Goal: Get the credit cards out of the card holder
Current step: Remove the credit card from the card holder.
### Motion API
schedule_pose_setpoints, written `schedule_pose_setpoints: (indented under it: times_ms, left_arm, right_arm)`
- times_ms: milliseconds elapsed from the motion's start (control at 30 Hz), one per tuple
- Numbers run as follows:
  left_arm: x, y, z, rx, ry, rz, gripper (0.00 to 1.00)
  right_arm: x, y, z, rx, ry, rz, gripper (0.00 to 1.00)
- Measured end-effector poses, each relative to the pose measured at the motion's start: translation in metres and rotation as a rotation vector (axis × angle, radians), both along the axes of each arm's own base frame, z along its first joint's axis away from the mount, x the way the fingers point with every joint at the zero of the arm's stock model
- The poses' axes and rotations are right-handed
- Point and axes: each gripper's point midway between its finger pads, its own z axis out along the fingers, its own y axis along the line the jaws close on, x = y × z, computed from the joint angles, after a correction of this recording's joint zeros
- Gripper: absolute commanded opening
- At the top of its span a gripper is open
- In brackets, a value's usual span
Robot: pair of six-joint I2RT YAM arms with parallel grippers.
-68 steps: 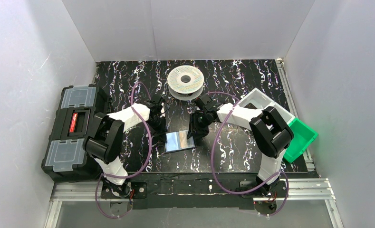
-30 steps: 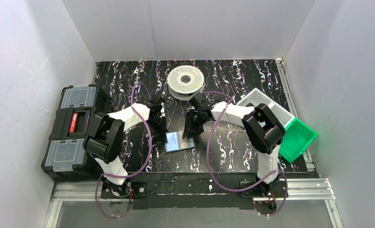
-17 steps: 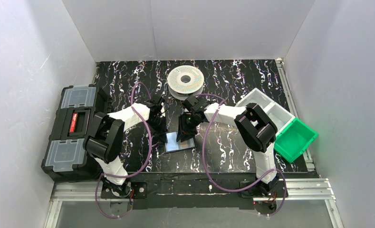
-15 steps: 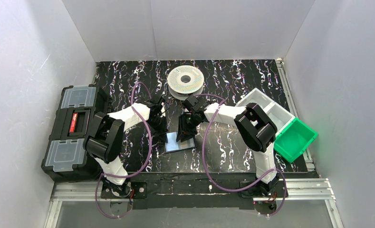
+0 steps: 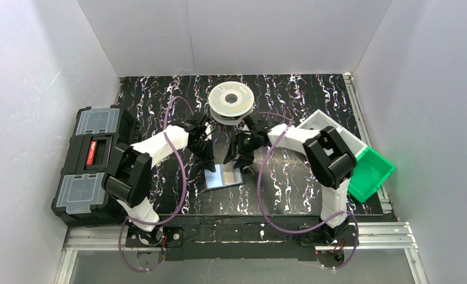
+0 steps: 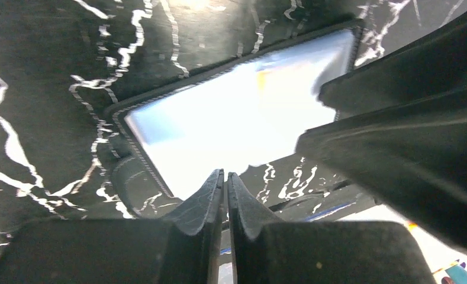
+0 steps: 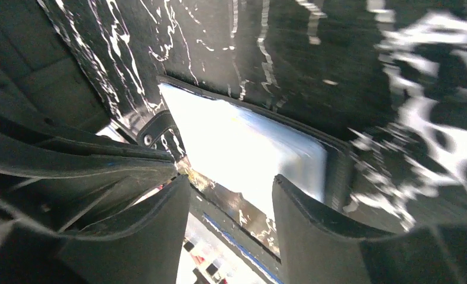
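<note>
Left end effector (image 6: pixel 225 177) together, right end effector (image 7: pixel 228 186) apart; card holder (image 5: pixel 224 176), seemingly unpinned through glare, could slide when pinched

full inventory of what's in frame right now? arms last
card holder: 1, black with bluish-grey inside, lying open at table centre
cards: none distinguishable; the holder's inside is washed out by glare
spool: 1, white, far centre of table
toolbox: 1, black with clear lid compartments and a red label, left edge
white bin: 1, white, divided, right side, partly behind the right arm
green bin: 1, green, right edge, next to the white bin
table: 1, black with white marbling
left arm: 1, white and black, jaws shut, at the holder's far left corner
right arm: 1, white and black, jaws open, over the holder's far edge
</note>
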Motion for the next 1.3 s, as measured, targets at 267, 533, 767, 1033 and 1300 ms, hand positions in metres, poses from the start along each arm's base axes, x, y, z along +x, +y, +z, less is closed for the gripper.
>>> schedule_pose_setpoints:
  times_ms: [267, 533, 767, 1033, 1300]
  left_arm:
    - [-0.007, -0.043, 0.020, 0.066, -0.114, -0.155, 0.54]
    - [0.003, -0.076, 0.007, 0.252, -0.236, -0.301, 0.57]
    - [0.002, -0.061, -0.026, 0.368, -0.183, -0.335, 0.56]
    - [0.002, -0.064, -0.028, 0.353, -0.190, -0.356, 0.45]
    - [0.000, -0.063, -0.031, 0.350, -0.185, -0.360, 0.16]
  right_arm:
    - [0.031, -0.054, 0.050, 0.073, -0.084, -0.159, 0.63]
    - [0.024, -0.100, 0.024, 0.024, -0.032, -0.257, 0.63]
    - [0.029, -0.132, 0.013, -0.007, -0.011, -0.345, 0.63]
    - [0.031, -0.133, 0.021, 0.004, -0.037, -0.348, 0.63]
    - [0.029, -0.130, 0.019, -0.007, -0.044, -0.339, 0.63]
